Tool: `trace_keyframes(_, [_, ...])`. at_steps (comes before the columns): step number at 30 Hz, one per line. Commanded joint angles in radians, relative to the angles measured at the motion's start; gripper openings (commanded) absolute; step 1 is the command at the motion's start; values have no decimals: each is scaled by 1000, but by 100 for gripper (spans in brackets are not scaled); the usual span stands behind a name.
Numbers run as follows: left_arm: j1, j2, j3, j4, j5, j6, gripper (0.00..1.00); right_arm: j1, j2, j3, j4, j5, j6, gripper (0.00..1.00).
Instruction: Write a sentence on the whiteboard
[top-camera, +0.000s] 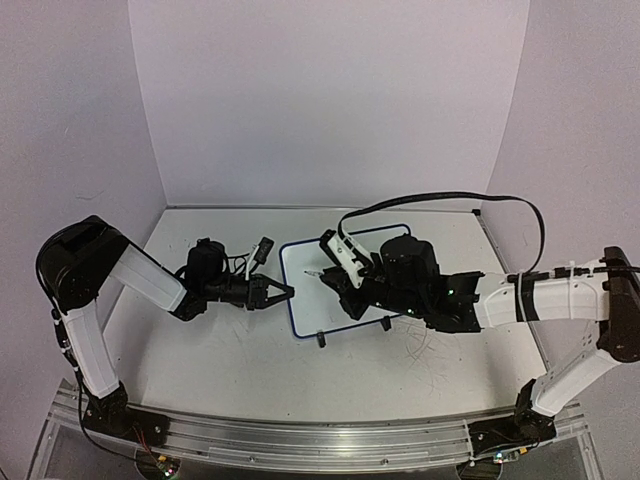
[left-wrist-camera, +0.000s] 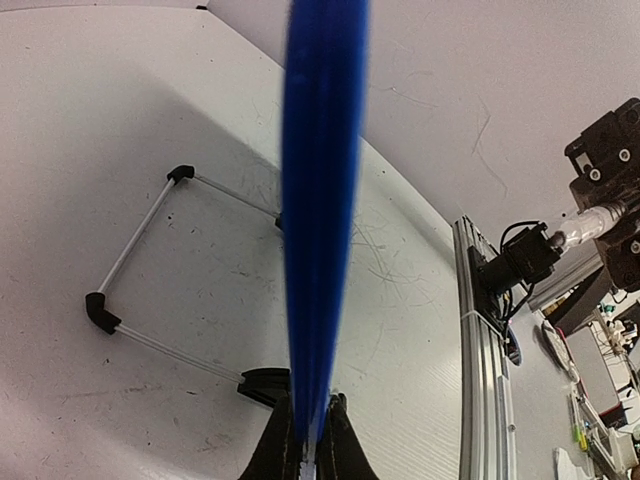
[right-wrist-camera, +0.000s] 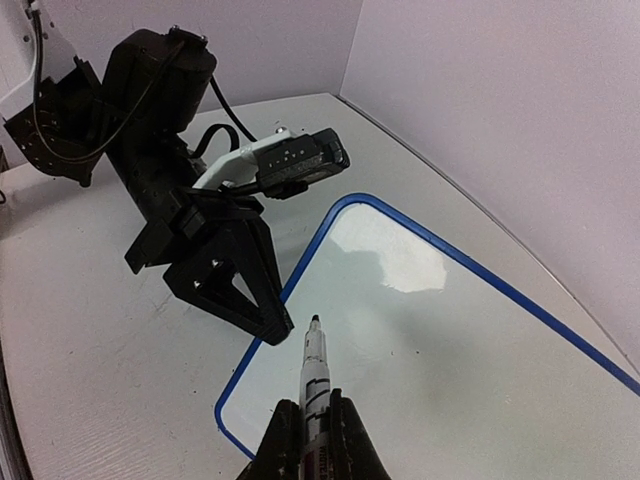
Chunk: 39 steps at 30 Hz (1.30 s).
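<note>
Scuffed white tabletop (top-camera: 200, 360) between lavender walls, small blue-rimmed white whiteboard (top-camera: 305, 295) at mid-table, left gripper (top-camera: 283, 292) pinching its left edge, right gripper (right-wrist-camera: 312, 415) clamped on a slim white marker (right-wrist-camera: 314, 360), tip near that edge.

Walled in by plain pale lilac panels (top-camera: 330, 100); floored with scuffed white tabletop (top-camera: 230, 350), edged by aluminium rail (top-camera: 320, 440).

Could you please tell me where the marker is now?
Right wrist view: the marker is clamped in the right gripper, tip over the whiteboard near the left gripper.
</note>
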<state>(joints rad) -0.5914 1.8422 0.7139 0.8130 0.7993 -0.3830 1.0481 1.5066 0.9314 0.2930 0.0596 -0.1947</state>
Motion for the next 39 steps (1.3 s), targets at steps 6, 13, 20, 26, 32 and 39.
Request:
trace_keyframes(6, [-1, -5, 12, -111, -67, 39, 0, 4, 65, 66, 64, 12, -23, 0])
trace_keyframes(13, [-1, -8, 7, -114, -71, 50, 0, 3, 105, 92, 68, 26, -26, 0])
trace_keyframes(20, [-1, -5, 9, -117, -68, 52, 0, 4, 145, 123, 69, 43, -26, 0])
trace_keyframes(26, [-1, -11, 7, -121, -70, 56, 0, 3, 166, 130, 79, 67, -25, 0])
trace_keyframes(32, [-1, -11, 6, -124, -73, 56, 0, 3, 181, 131, 86, 72, -26, 0])
trace_keyframes(39, [-1, -9, 11, -126, -74, 58, 0, 3, 196, 136, 95, 86, -26, 0])
